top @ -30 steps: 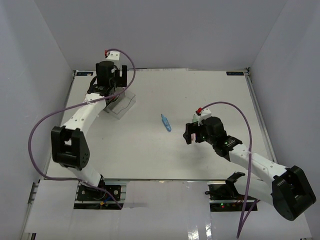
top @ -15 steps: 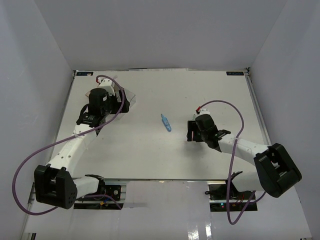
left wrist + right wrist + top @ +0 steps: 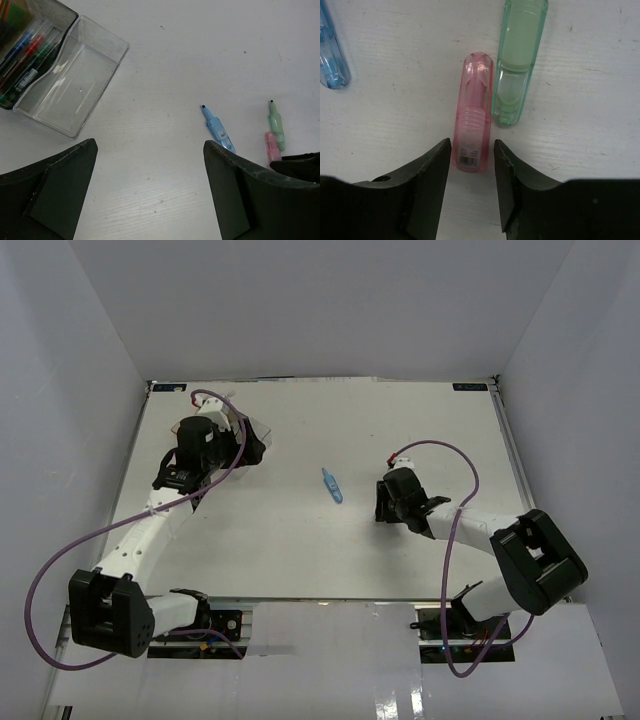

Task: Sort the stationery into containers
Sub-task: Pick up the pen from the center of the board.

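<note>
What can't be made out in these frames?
- Right wrist view: whether the right gripper touches the pink marker; the gaps are too slim to tell. The green marker is cut by the top edge, the blue marker by the left edge.
- Top view: the pink and green ones are hidden under that gripper.
- Left wrist view: the tray is cut off at the top-left corner; the pens inside are blurred by its tinted wall, uncountable.

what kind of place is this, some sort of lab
Most likely a robotics lab test cell. A white table is boxed in by plain white walls, a left arm and right arm sit at its near edge, and only props like a blue marker and a clear organiser tray are laid out.
</note>
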